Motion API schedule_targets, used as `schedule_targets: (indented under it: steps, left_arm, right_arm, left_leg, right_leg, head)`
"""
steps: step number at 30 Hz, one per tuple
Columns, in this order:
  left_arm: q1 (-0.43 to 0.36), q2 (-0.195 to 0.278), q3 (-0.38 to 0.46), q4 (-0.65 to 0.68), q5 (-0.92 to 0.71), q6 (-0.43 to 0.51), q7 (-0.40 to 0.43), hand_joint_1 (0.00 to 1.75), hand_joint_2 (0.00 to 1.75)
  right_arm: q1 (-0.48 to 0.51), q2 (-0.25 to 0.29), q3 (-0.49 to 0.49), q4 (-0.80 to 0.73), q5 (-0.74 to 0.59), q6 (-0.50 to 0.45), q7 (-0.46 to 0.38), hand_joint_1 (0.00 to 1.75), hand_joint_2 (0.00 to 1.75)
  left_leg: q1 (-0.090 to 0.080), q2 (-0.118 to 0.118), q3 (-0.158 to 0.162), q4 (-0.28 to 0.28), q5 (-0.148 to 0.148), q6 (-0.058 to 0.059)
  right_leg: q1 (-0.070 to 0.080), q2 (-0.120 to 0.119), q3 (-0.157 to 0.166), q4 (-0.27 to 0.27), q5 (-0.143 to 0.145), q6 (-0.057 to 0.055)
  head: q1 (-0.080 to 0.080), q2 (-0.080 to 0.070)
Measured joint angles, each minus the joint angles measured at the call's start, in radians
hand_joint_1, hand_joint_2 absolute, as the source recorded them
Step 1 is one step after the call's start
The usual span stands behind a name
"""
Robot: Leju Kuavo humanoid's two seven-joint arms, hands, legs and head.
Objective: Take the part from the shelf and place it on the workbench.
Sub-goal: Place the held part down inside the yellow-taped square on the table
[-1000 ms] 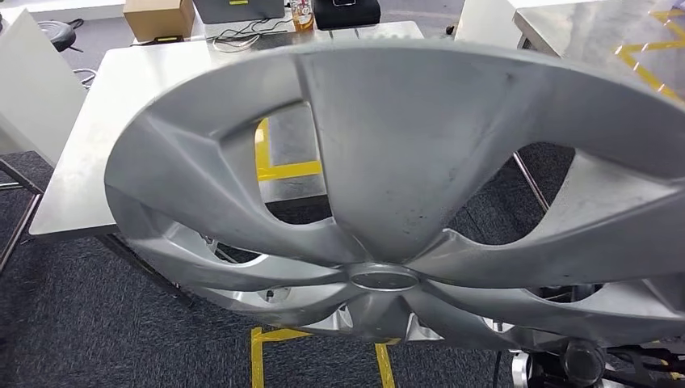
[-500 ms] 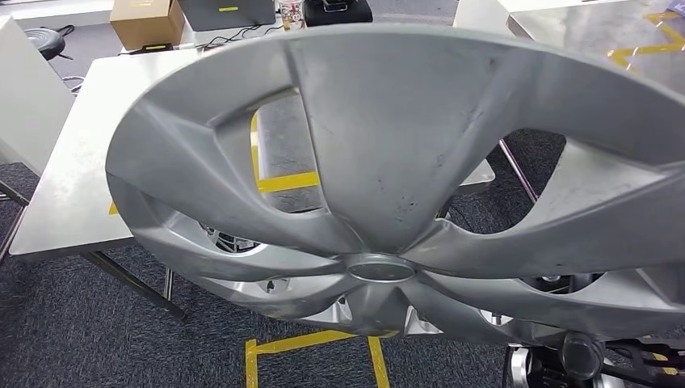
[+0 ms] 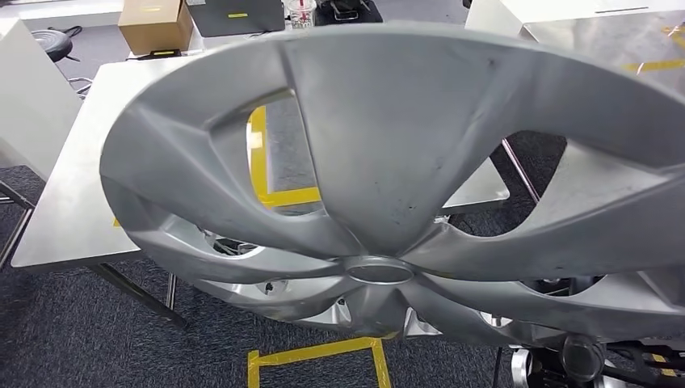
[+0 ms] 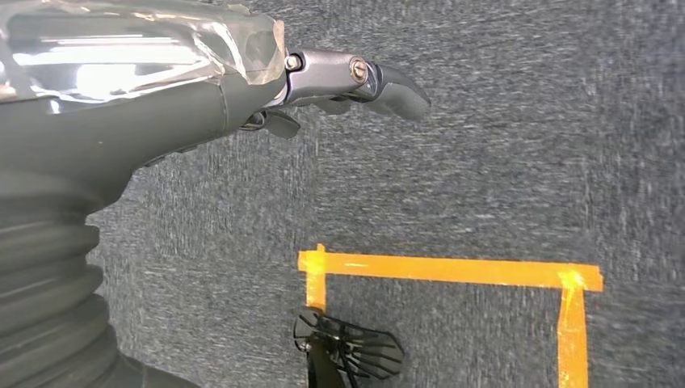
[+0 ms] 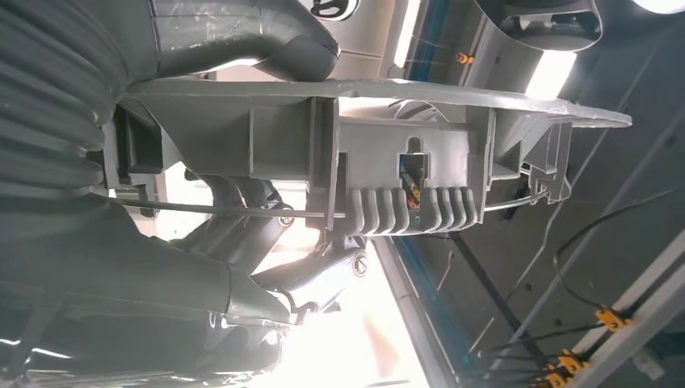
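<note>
The part is a large silver wheel cover [image 3: 388, 153] with broad spokes, held up close in front of the head camera and tilted, hiding most of the scene behind it. In the right wrist view my right hand [image 5: 266, 234] grips the wheel cover [image 5: 388, 162] at its rim, thumb on one face and fingers on the ribbed back. The steel workbench [image 3: 73, 194] lies ahead, beyond and partly behind the cover. My left hand [image 4: 323, 89] hangs over grey carpet and holds nothing, with its fingers stretched out.
A cardboard box [image 3: 155, 24], a cup [image 3: 301, 12] and dark equipment sit at the bench's far edge. A white panel [image 3: 24, 89] stands at the left, a second steel table [image 3: 598, 32] at the right. Yellow tape [image 3: 315, 356] marks the carpet below.
The whole view has shifted, so the camera has moved: the workbench now sits slightly lower and nearer. The wheel cover stays in the same place in my right hand.
</note>
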Motion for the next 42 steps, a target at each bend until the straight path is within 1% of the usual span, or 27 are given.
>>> schedule_targets:
  steps: [2,4,5,7,8,9,10,11,13,14,19,21,23,24,25,26,27,28,30,33,35,36,38,39,40,41,42]
  left_arm:
    - [0.0,0.0,0.0,0.0,0.0,0.0,0.0,0.0,1.75]
    - [-0.001,-0.001,0.0,-0.001,0.0,0.0,0.0,0.0,1.75]
    - [-0.001,-0.002,0.001,-0.002,0.0,-0.001,0.0,0.0,1.75]
    - [-0.001,-0.002,0.003,-0.002,-0.001,-0.001,0.0,0.0,1.75]
    - [0.0,-0.003,0.004,-0.002,-0.001,-0.001,0.0,0.0,1.75]
    - [0.001,-0.004,0.006,-0.002,-0.001,-0.002,0.0,0.0,1.75]
    - [0.002,-0.005,0.007,-0.002,-0.002,-0.003,0.0,0.0,1.75]
    - [0.002,-0.005,0.008,-0.002,-0.002,-0.003,0.0,0.0,1.75]
    - [0.003,-0.005,0.01,-0.002,-0.002,-0.003,0.0,0.0,1.75]
    - [0.002,-0.004,0.01,-0.002,-0.002,-0.003,0.0,0.0,1.75]
    - [0.002,-0.005,0.011,-0.002,-0.003,-0.003,0.0,0.0,1.75]
    - [0.001,-0.006,0.011,-0.003,-0.004,-0.003,0.0,0.0,1.75]
    - [0.0,-0.006,0.011,-0.003,-0.005,-0.003,0.0,0.0,1.75]
    - [0.0,-0.007,0.012,-0.003,-0.005,-0.003,0.0,0.0,1.75]
    - [0.001,-0.007,0.012,-0.003,-0.005,-0.003,0.0,0.0,1.75]
    - [0.002,-0.008,0.013,-0.003,-0.005,-0.004,0.0,0.0,1.75]
    - [0.002,-0.009,0.014,-0.003,-0.005,-0.004,0.0,0.0,1.75]
    - [0.002,-0.009,0.015,-0.003,-0.005,-0.004,0.0,0.0,1.75]
    - [0.002,-0.009,0.016,-0.004,-0.005,-0.004,0.0,0.0,1.75]
    - [0.002,-0.01,0.017,-0.005,-0.005,-0.005,0.0,0.0,1.75]
    - [0.001,-0.011,0.017,-0.007,-0.005,-0.006,0.0,0.0,1.75]
    - [0.001,-0.011,0.017,-0.007,-0.005,-0.006,0.0,0.0,1.75]
    - [0.002,-0.011,0.019,-0.008,-0.005,-0.006,0.001,0.0,1.75]
    - [0.003,-0.012,0.02,-0.008,-0.005,-0.006,0.001,0.0,1.75]
    - [0.004,-0.012,0.022,-0.008,-0.005,-0.006,0.001,0.0,1.75]
    - [0.004,-0.013,0.023,-0.008,-0.005,-0.006,0.001,0.0,1.75]
    - [0.005,-0.013,0.025,-0.008,-0.005,-0.006,0.001,0.0,1.75]
  right_arm:
    - [0.0,-0.001,0.0,-0.001,0.0,0.0,-0.001,1.71,1.75]
    - [0.0,-0.002,0.001,-0.002,0.0,0.0,-0.003,1.71,1.75]
    - [0.0,-0.002,0.002,-0.003,0.001,-0.001,-0.004,1.71,1.75]
    - [0.001,-0.001,0.003,-0.003,0.001,-0.002,-0.007,1.71,1.75]
    - [0.002,-0.001,0.004,-0.003,0.001,-0.002,-0.008,1.71,1.75]
    - [0.003,-0.001,0.005,-0.003,0.002,-0.002,-0.008,1.71,1.75]
    - [0.005,-0.001,0.006,-0.003,0.004,-0.002,-0.008,1.71,1.75]
    - [0.006,-0.001,0.006,-0.003,0.004,-0.002,-0.008,1.71,1.75]
    - [0.007,-0.002,0.007,-0.003,0.005,-0.002,-0.009,1.71,1.75]
    - [0.007,-0.002,0.007,-0.003,0.005,-0.002,-0.01,1.71,1.75]
    - [0.008,-0.002,0.008,-0.007,0.007,-0.002,-0.011,1.71,1.75]
    - [0.011,-0.003,0.009,-0.01,0.009,-0.003,-0.012,1.71,1.75]
    - [0.015,-0.003,0.01,-0.01,0.011,-0.003,-0.012,1.71,1.75]
    - [0.017,-0.003,0.011,-0.01,0.012,-0.003,-0.011,1.71,1.75]
    - [0.019,-0.004,0.013,-0.01,0.013,-0.003,-0.01,1.71,1.75]
    - [0.019,-0.004,0.014,-0.01,0.014,-0.003,-0.01,1.71,1.75]
    - [0.019,-0.004,0.015,-0.01,0.014,-0.003,-0.01,1.71,1.75]
    - [0.019,-0.004,0.016,-0.01,0.015,-0.003,-0.01,1.71,1.75]
    - [0.017,-0.004,0.019,-0.01,0.016,-0.003,-0.009,1.71,1.75]
    - [0.015,-0.003,0.021,-0.01,0.016,-0.003,-0.008,1.71,1.75]
    - [0.01,-0.002,0.022,-0.01,0.016,-0.004,-0.007,1.71,1.75]
    - [0.008,-0.001,0.022,-0.01,0.015,-0.005,-0.007,1.71,1.75]
    - [0.005,0.0,0.023,-0.011,0.014,-0.006,-0.007,1.71,1.75]
    - [0.005,0.0,0.023,-0.011,0.014,-0.006,-0.006,1.71,1.75]
    - [0.005,0.0,0.023,-0.011,0.014,-0.006,-0.006,1.71,1.75]
    - [0.005,0.0,0.023,-0.011,0.013,-0.006,-0.006,1.71,1.75]
    - [0.004,0.0,0.023,-0.011,0.013,-0.006,-0.006,1.71,1.75]
  left_leg:
    - [0.001,0.002,0.006,0.001,-0.01,-0.011]
    - [0.005,0.005,-0.003,0.033,-0.029,-0.023]
    - [0.008,0.007,-0.024,0.077,-0.052,-0.028]
    - [0.013,0.008,-0.102,0.213,-0.107,-0.038]
    - [0.015,0.008,-0.143,0.271,-0.121,-0.041]
    - [0.017,0.008,-0.17,0.3,-0.117,-0.043]
    - [0.017,0.008,-0.177,0.288,-0.091,-0.042]
    - [0.017,0.008,-0.163,0.237,-0.049,-0.04]
    - [0.014,0.008,-0.108,0.096,0.034,-0.03]
    - [0.011,0.008,-0.088,0.047,0.054,-0.023]
    - [0.006,0.008,-0.056,0.0,0.057,0.006]
    - [0.01,0.008,-0.04,-0.013,0.058,0.017]
    - [0.009,0.007,-0.033,-0.013,0.051,0.022]
    - [0.008,0.006,-0.029,-0.013,0.045,0.022]
    - [0.008,0.005,-0.023,-0.012,0.04,0.021]
    - [0.007,0.004,-0.014,-0.012,0.033,0.019]
    - [0.008,0.003,-0.005,-0.011,0.025,0.016]
    - [0.006,0.002,0.002,-0.008,0.015,0.012]
    - [0.001,0.0,0.008,-0.002,-0.002,0.001]
    - [0.003,0.001,0.011,-0.001,-0.016,-0.015]
    - [0.007,0.004,-0.005,0.043,-0.04,-0.027]
    - [0.009,0.006,-0.033,0.097,-0.064,-0.032]
    - [0.012,0.007,-0.12,0.24,-0.116,-0.039]
    - [0.013,0.007,-0.159,0.292,-0.124,-0.04]
    - [0.014,0.007,-0.18,0.306,-0.108,-0.04]
    - [0.015,0.007,-0.179,0.276,-0.072,-0.038]
    - [0.014,0.007,-0.159,0.211,-0.021,-0.034]
  right_leg:
    - [0.002,0.002,0.007,-0.001,-0.004,-0.021]
    - [-0.002,0.004,0.016,-0.005,-0.007,-0.034]
    - [-0.005,0.004,0.021,-0.007,-0.01,-0.039]
    - [-0.004,0.004,0.027,-0.007,-0.017,-0.046]
    - [-0.004,0.005,0.03,-0.006,-0.02,-0.048]
    - [-0.003,0.006,0.033,-0.006,-0.024,-0.048]
    - [-0.003,0.008,0.039,-0.006,-0.029,-0.047]
    - [-0.002,0.009,0.047,-0.006,-0.035,-0.045]
    - [0.001,0.01,0.062,-0.007,-0.046,-0.039]
    - [0.003,0.011,0.067,-0.007,-0.052,-0.034]
    - [0.003,0.011,0.067,0.007,-0.074,-0.012]
    - [0.002,0.01,0.015,0.105,-0.111,-0.014]
    - [0.001,0.01,-0.072,0.246,-0.155,-0.015]
    - [0.0,0.01,-0.104,0.286,-0.159,-0.011]
    - [-0.001,0.01,-0.116,0.287,-0.146,-0.003]
    - [-0.002,0.009,-0.105,0.245,-0.116,0.006]
    - [-0.003,0.007,-0.076,0.17,-0.075,0.015]
    - [-0.003,0.005,-0.045,0.097,-0.039,0.017]
    - [-0.001,0.002,-0.001,0.006,-0.001,0.004]
    - [0.002,0.003,0.008,-0.001,-0.006,-0.023]
    - [-0.002,0.004,0.017,-0.005,-0.012,-0.035]
    - [-0.004,0.004,0.022,-0.006,-0.016,-0.041]
    - [-0.002,0.004,0.029,-0.006,-0.025,-0.048]
    - [-0.001,0.004,0.033,-0.006,-0.029,-0.049]
    - [0.0,0.006,0.04,-0.006,-0.035,-0.049]
    - [0.0,0.007,0.048,-0.006,-0.041,-0.047]
    - [0.001,0.008,0.059,-0.006,-0.048,-0.046]
  head:
    - [0.0,0.0]
    - [-0.003,0.0]
    - [-0.004,0.0]
    - [-0.008,0.0]
    - [-0.008,0.0]
    - [-0.008,0.0]
    - [-0.008,0.0]
    - [-0.008,0.0]
    - [-0.008,0.0]
    - [-0.007,0.0]
    - [-0.005,0.0]
    - [-0.001,0.0]
    - [0.0,0.0]
    - [0.0,0.0]
    - [0.0,0.0]
    - [0.0,0.0]
    - [0.0,0.0]
    - [0.001,0.0]
    - [0.0,0.0]
    - [-0.001,0.0]
    - [-0.002,0.0]
    - [-0.002,0.0]
    - [-0.002,0.0]
    - [-0.002,0.0]
    - [-0.003,0.0]
    - [-0.003,0.0]
    - [-0.003,0.0]
